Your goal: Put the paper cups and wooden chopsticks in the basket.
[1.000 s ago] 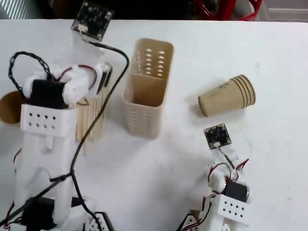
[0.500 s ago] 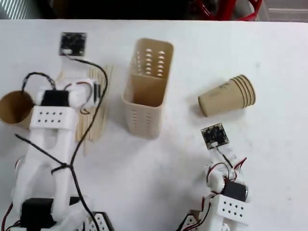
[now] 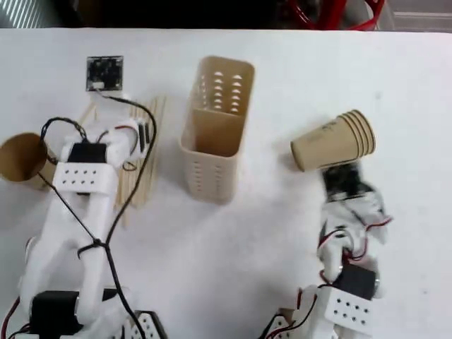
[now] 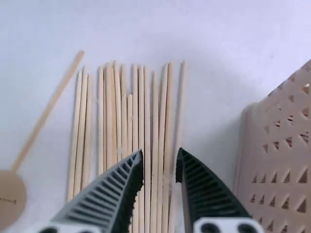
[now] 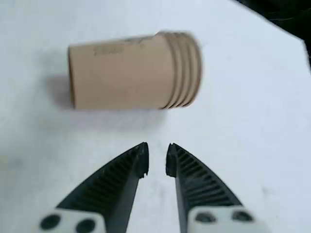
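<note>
1. The basket [image 3: 215, 131] stands upright, mouth up, between my two arms. I judge that both can drop things into it from there. From above, I see nothing in it yet.
2. The chopsticks [image 3: 145, 180] lie flat in a tight row just beside the basket on my left arm's side, roughly parallel to its long wall. A bundle lined up like that suits a pinch across the sticks.
3. The left gripper [image 4: 159, 160] hangs over the near ends of the chopsticks [image 4: 131, 111]. Its jaws have a narrow gap and hold nothing. I cannot tell whether the tips touch the sticks.
4. The cup stack [image 3: 332, 141] lies on its side, well apart from the basket on my right arm's side. Its base points toward the basket and its rims point away.
5. The right gripper [image 5: 156, 153] sits just short of the cup stack [image 5: 131, 70]. Its jaws are almost together, with a slit between the tips, and they are empty. In my judgement they must spread wider to take the stack.
6. The left wrist view shows what the arm hides from above: a stray stick [image 4: 48, 109] angled away from the row, on the far side from the basket [image 4: 277, 160].
7. The high view shows the single cup [image 3: 21, 157] beyond the chopsticks from the basket. The wrist view catches just an edge of it [image 4: 9, 204].
</note>
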Robot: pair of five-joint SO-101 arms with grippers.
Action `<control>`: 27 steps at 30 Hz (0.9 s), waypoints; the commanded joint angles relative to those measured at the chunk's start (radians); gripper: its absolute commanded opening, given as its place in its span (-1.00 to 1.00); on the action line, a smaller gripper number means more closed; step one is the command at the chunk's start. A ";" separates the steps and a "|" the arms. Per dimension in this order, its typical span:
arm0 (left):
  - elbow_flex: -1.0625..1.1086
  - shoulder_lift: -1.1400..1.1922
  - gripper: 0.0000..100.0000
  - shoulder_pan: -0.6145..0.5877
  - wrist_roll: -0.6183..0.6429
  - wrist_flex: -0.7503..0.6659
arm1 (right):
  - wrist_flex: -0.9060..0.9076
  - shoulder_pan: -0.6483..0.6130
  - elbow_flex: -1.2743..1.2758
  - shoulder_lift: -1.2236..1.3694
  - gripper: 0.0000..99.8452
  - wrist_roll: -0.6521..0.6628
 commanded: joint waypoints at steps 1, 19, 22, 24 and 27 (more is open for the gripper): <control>-0.006 -0.025 -0.73 -0.019 0.014 -0.023 | 0.035 0.016 -0.242 0.081 -0.84 -0.069; 0.063 -0.028 -0.73 -0.027 0.011 -0.103 | 0.159 0.157 -1.379 1.618 -0.27 0.356; 0.063 -0.031 -0.73 -0.027 0.011 -0.103 | 0.262 0.120 -1.514 1.773 -0.27 0.319; 0.058 -0.031 -0.73 -0.027 0.009 -0.103 | 0.315 0.093 -1.567 1.836 -0.27 0.339; 0.063 -0.031 -0.73 -0.027 0.009 -0.103 | 0.321 0.067 -1.597 1.894 -0.23 0.385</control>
